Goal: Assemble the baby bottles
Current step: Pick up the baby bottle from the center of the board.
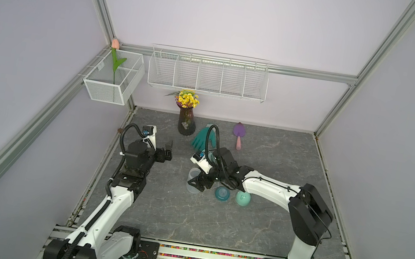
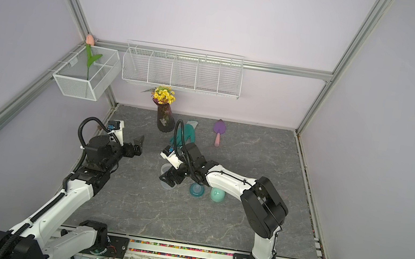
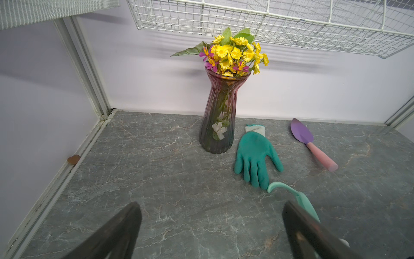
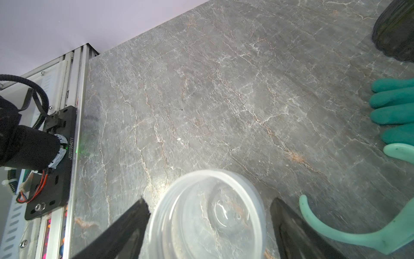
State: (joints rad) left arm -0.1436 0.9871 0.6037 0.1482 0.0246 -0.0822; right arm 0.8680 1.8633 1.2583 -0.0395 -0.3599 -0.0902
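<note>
The frosted translucent bottle body (image 4: pixel 208 215) lies on the grey table (image 1: pixel 213 227) with its open mouth facing the right wrist camera. My right gripper (image 4: pixel 209 204) is open and straddles it, one finger at its rim and a small gap at the other. Both top views show that gripper (image 1: pixel 196 186) (image 2: pixel 168 180) low over the bottle body (image 1: pixel 193 173) (image 2: pixel 166 169). The mint-green handled ring (image 4: pixel 358 233) (image 3: pixel 298 197) lies just beside it. To the right sit the teal nipple collar (image 1: pixel 222 194) (image 2: pixel 196 190) and the mint domed cap (image 1: pixel 242 198) (image 2: pixel 217 195). My left gripper (image 1: pixel 169 150) (image 3: pixel 211 205) hangs open and empty at the left.
A dark ribbed vase (image 1: pixel 186 124) of yellow flowers stands at the back. Next to it lie a teal glove (image 3: pixel 255 157) and a purple trowel (image 1: pixel 238 136). A wire shelf (image 1: pixel 208 74) and a mesh basket (image 1: pixel 113 78) hang on the walls.
</note>
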